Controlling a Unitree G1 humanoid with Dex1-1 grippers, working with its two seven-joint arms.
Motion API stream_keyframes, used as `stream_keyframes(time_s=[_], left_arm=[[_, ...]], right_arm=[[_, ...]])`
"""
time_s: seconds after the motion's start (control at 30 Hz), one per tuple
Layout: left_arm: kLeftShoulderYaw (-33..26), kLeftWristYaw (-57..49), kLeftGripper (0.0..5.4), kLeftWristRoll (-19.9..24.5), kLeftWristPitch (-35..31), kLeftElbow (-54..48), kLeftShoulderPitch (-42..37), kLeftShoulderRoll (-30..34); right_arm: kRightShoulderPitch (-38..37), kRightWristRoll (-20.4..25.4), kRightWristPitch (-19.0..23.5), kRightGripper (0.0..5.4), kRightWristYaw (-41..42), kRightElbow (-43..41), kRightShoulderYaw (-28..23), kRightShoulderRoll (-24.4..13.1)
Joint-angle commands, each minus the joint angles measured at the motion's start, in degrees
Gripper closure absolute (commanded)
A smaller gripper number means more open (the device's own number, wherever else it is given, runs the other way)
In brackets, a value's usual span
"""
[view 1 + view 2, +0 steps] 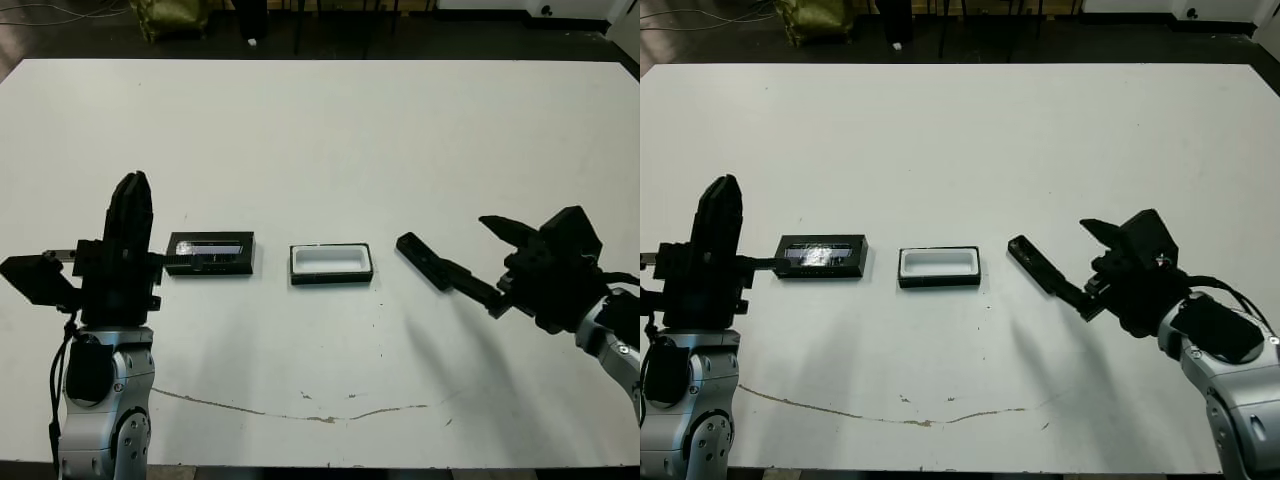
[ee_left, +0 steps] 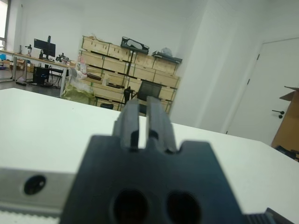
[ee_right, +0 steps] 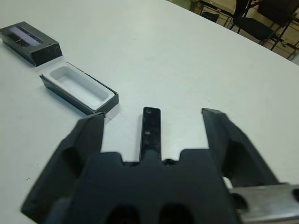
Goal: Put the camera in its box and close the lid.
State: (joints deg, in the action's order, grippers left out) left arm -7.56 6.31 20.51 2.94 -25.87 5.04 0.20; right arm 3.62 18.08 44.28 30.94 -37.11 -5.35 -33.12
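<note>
Lying apart: unfilled white-lined box point(image 1: 331, 263), camera point(image 1: 424, 260) beside it.

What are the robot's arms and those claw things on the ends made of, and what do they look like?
Each arm is smooth silver-grey casing with black joints and thin black cables alongside. The left pincer and the right pincer are chunky matt black blocks, each bearing two tapered black fingers. No markings show.

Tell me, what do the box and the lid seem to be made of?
The box: black walls, perhaps card or plastic, with a smooth matte white lining, likely moulded plastic or foam. The lid: matte black, with a glossy strip on top that reflects light, probably a clear plastic or foil window.
</note>
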Motion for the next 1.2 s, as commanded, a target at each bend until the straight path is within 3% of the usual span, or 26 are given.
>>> stream_keyframes(time_s=[0.03, 0.07, 0.57, 1.2], left_arm=[[-0.1, 0.1, 5.40, -0.9, 0.1, 0.6, 1.2, 0.5], [-0.2, 0.2, 5.40, -0.8, 0.2, 0.8, 1.2, 0.5], [0.1, 1.0, 5.40, 0.8, -0.1, 0.8, 1.2, 0.2], [0.1, 0.9, 5.40, -0.4, 1.2, 1.7, 0.9, 0.3]], right_arm=[[0.6, 0.5, 1.7, 0.20, 0.4, 0.6, 1.3, -1.4], [0.7, 0.5, 1.6, 0.02, 0.4, 0.6, 1.6, -1.6], [2.0, 1.9, 1.2, 0.02, 2.0, 5.5, 2.8, -2.2], [2.7, 1.2, 0.0, 0.02, 1.8, 11.0, 4.5, -1.8]])
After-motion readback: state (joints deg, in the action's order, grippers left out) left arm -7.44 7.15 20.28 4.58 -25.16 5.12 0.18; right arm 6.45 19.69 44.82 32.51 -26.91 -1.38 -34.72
